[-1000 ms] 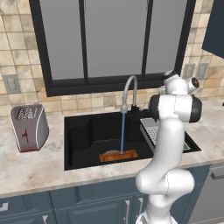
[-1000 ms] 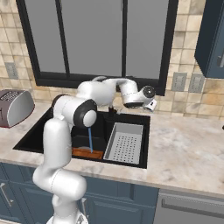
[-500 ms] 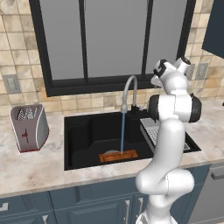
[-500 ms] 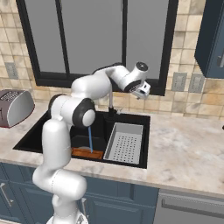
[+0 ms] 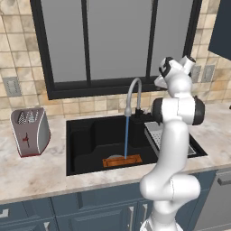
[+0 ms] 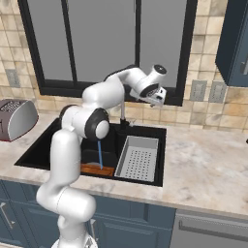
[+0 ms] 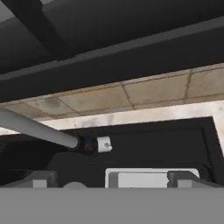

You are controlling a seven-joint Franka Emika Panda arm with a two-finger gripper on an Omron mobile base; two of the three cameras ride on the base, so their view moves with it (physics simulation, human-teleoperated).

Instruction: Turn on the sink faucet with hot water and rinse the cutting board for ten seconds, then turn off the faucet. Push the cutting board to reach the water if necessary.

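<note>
The grey gooseneck sink faucet (image 5: 134, 89) arches over the black sink (image 5: 85, 135). From its spout a thin light-blue stream of water (image 5: 127, 135) drops straight onto the orange-brown cutting board (image 5: 122, 160), which lies flat on the floor of the left compartment near the front wall. The board (image 6: 97, 169) and the water (image 6: 100, 154) also show beside my arm. My gripper (image 6: 158, 100) hangs high in front of the window sill, above and right of the faucet, open and holding nothing. In the hand view the spout (image 7: 37, 127) slants towards the faucet's base, with a small pale lever (image 7: 104, 143) beside it.
A grey perforated metal rack (image 6: 138, 157) fills the sink's right compartment. A toaster (image 5: 30, 131) stands on the counter to the left. The dark window frame (image 5: 113, 88) and the tiled wall rise just behind the faucet. Bare marble counter (image 6: 208, 169) stretches to the right.
The hand has risen from low beside the faucet's base to window-sill height and swung towards the faucet. The water keeps running onto the board, which has not moved.
</note>
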